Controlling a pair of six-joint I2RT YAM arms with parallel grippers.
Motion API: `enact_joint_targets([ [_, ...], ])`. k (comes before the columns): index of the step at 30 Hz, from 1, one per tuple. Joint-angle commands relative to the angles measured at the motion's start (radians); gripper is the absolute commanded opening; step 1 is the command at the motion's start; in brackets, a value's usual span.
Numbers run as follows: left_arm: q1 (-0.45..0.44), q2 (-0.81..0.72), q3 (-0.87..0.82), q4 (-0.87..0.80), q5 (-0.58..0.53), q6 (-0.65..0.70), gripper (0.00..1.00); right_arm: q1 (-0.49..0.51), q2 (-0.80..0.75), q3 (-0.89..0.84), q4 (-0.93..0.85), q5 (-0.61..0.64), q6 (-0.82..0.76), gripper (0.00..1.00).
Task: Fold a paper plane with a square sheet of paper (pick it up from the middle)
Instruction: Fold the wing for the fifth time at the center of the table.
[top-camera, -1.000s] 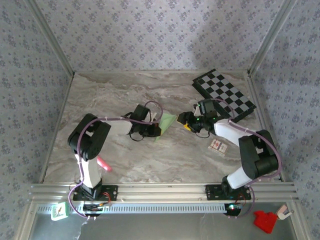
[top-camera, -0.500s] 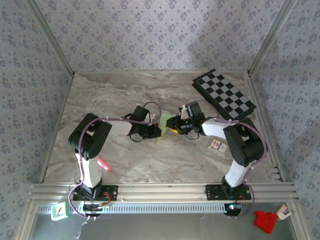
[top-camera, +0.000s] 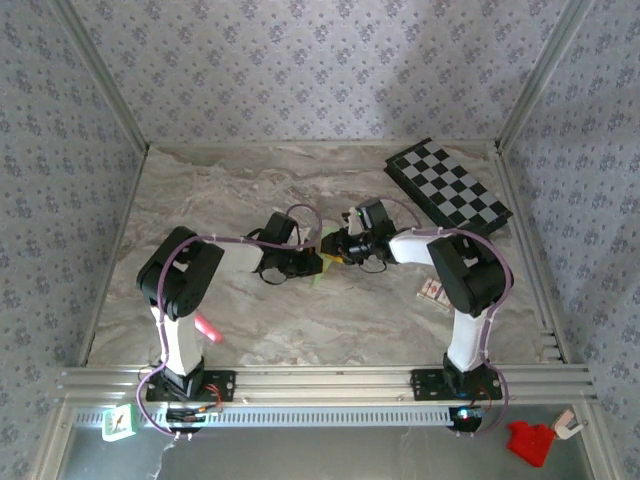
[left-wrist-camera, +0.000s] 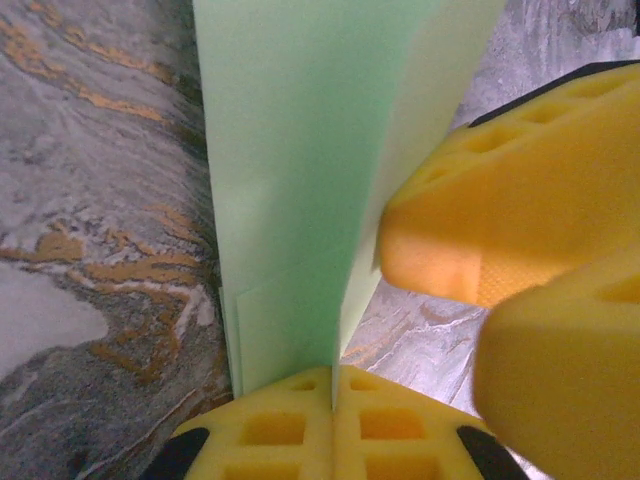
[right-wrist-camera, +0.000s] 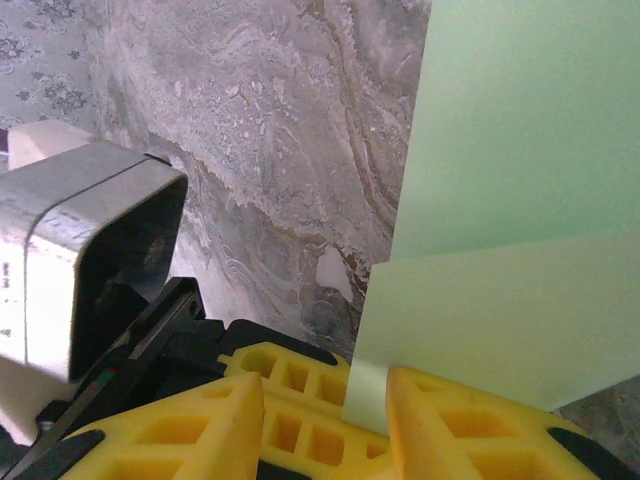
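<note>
The paper plane (top-camera: 324, 240), a pale green folded sheet of paper, stands on edge at mid-table between both grippers. In the left wrist view its layered flaps (left-wrist-camera: 300, 150) rise from my left gripper (left-wrist-camera: 333, 382), whose yellow pads are shut on the centre crease. My left gripper (top-camera: 312, 262) meets my right gripper (top-camera: 338, 248) head-on. In the right wrist view my right gripper (right-wrist-camera: 325, 385) stands open, one green flap (right-wrist-camera: 500, 320) lying against its right finger (right-wrist-camera: 470, 420). Its yellow fingers (left-wrist-camera: 500, 220) press beside the paper.
A black-and-grey chequered board (top-camera: 450, 190) lies at the back right. A small card (top-camera: 435, 292) sits near the right arm's elbow. A pink marker (top-camera: 207, 328) lies by the left arm's base. The left wrist housing (right-wrist-camera: 90, 260) is close to my right gripper.
My right arm has swung left up to the paper and the left gripper, its jaws narrowing. The left gripper has stayed shut on the paper in place.
</note>
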Motion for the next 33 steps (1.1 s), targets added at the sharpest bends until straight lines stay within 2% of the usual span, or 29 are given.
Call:
enact_joint_targets([
  [1, 0.005, 0.027, -0.025, -0.005, -0.011, 0.0, 0.11, 0.005, 0.025, 0.032, 0.016, -0.032, -0.019, 0.39],
  [7, 0.007, 0.033, -0.036, 0.001, -0.016, -0.004, 0.12, 0.001, 0.049, 0.041, 0.044, -0.06, -0.005, 0.38],
  [18, 0.014, 0.045, -0.035, 0.004, -0.006, -0.014, 0.04, -0.022, -0.044, -0.02, 0.026, -0.036, -0.043, 0.38],
  [33, 0.019, 0.065, 0.002, -0.042, 0.037, -0.024, 0.04, -0.008, 0.02, 0.025, -0.057, 0.013, -0.072, 0.38],
])
